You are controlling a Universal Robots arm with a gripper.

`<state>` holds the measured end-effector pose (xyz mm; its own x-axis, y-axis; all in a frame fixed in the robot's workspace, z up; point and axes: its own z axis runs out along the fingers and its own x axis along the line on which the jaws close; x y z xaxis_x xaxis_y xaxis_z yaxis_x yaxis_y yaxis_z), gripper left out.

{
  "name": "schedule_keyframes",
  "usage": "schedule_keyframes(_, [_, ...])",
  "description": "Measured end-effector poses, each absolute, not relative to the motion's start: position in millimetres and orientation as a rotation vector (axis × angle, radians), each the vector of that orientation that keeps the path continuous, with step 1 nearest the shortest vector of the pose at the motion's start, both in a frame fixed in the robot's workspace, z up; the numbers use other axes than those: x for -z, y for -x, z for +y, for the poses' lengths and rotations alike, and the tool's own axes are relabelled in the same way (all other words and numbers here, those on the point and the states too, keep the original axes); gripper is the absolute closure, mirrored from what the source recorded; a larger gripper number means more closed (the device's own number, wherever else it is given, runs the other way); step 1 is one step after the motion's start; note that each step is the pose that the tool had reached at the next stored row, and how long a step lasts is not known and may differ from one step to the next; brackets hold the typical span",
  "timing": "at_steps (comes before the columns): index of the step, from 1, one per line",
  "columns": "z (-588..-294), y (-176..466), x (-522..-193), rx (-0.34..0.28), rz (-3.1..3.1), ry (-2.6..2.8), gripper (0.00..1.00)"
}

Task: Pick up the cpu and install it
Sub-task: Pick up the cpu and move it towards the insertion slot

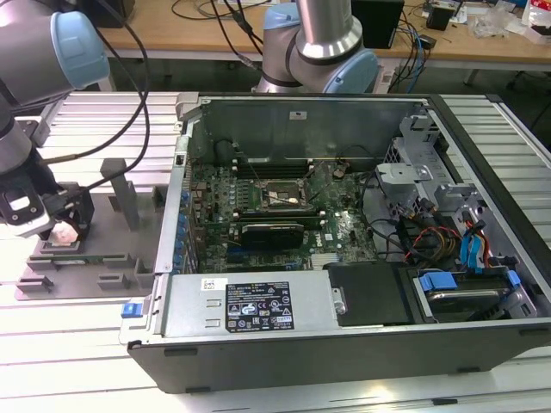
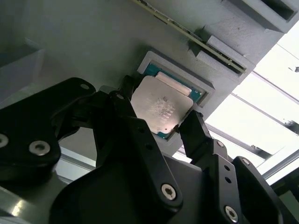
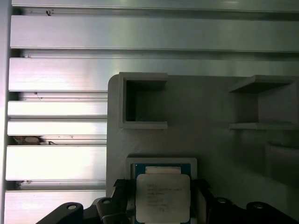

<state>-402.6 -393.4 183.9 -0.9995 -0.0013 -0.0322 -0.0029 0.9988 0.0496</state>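
**Exterior view.**
- Hand (image 1: 62, 231): lowered onto the grey fixture tray (image 1: 103, 258), at nine o'clock from the computer case (image 1: 344, 344), toward the exterior view's left.
- Small pale item between the fingers, too small to make out as the cpu here.
- Slatted metal counter (image 1: 77, 344): carries tray and case side by side, tray edge just beside the case wall.
- Case: lying open, motherboard (image 1: 327, 232) facing up, black socket frame (image 1: 280, 196) near its middle, well apart from the hand.
- Wooden counter (image 1: 198, 26): at twelve o'clock behind the case, strewn with cables.
- Arm (image 1: 318, 39): rises at twelve o'clock and reaches round to the tray.

**Second wrist view.**
- cpu (image 2: 161, 109): seated flat in a shallow square recess of the tray (image 2: 93, 42), silvery metal top facing up toward the camera, green board edge showing round it.
- Square in outline, so no marked long axis; sides parallel to the recess walls.
- Hand (image 2: 160, 107): two black fingers (image 2: 198, 133) parted, one at each of two opposite sides of the chip, tips level with the recess rim.
- Nothing lifted.

**First wrist view.**
- cpu (image 3: 162, 198): again flat in its recess, top upward, lines of print running from one finger toward the other.
- Hand (image 3: 162, 193): astride the chip, fingers (image 3: 122, 198) spread slightly wider than it, a thin strip of tray rim between finger and chip edge.
- Not clamped on anything.
- Tray (image 3: 210, 102): further empty box-shaped pockets beyond the chip.
- Ribbed counter slats (image 3: 56, 74): past the tray's rounded corner.
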Motion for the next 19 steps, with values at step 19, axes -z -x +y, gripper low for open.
schedule_keyframes(19, [-393.4, 402.5, -187.8, -0.077, 3.109, 0.003, 0.35])
